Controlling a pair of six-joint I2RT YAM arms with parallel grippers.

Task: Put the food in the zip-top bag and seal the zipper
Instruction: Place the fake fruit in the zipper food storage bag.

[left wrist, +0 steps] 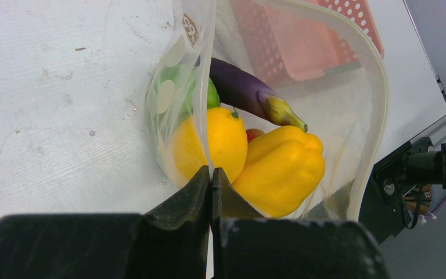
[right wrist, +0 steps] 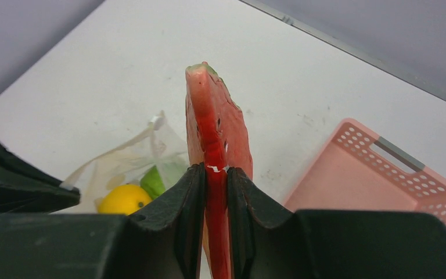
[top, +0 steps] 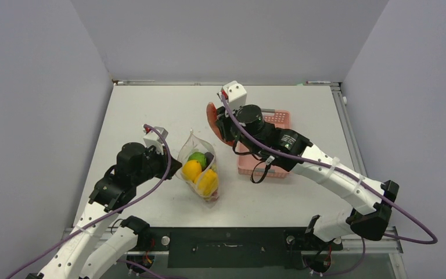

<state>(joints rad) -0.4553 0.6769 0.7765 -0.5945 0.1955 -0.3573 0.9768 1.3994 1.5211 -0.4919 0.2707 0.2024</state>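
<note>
The clear zip-top bag (top: pixel 202 174) lies left of centre with its mouth held open. Inside it are a lemon (left wrist: pixel 220 139), a yellow pepper (left wrist: pixel 281 168), a purple eggplant (left wrist: pixel 247 90), a green round fruit (left wrist: pixel 212 97) and a small red piece (left wrist: pixel 254 133). Its zipper strip (left wrist: pixel 381 99) curves round the open mouth. My left gripper (left wrist: pixel 211 172) is shut on the bag's near mouth edge (top: pixel 173 165). My right gripper (right wrist: pixel 216 172) is shut on a flat red watermelon slice (right wrist: pixel 212 116), held upright above the table, right of and beyond the bag (top: pixel 213 123).
The pink slatted basket (top: pixel 270 152) stands right of the bag, partly under my right arm; it also shows in the right wrist view (right wrist: pixel 377 186). Grey walls enclose the table on three sides. My left arm shows at the left edge of the right wrist view (right wrist: pixel 11 180).
</note>
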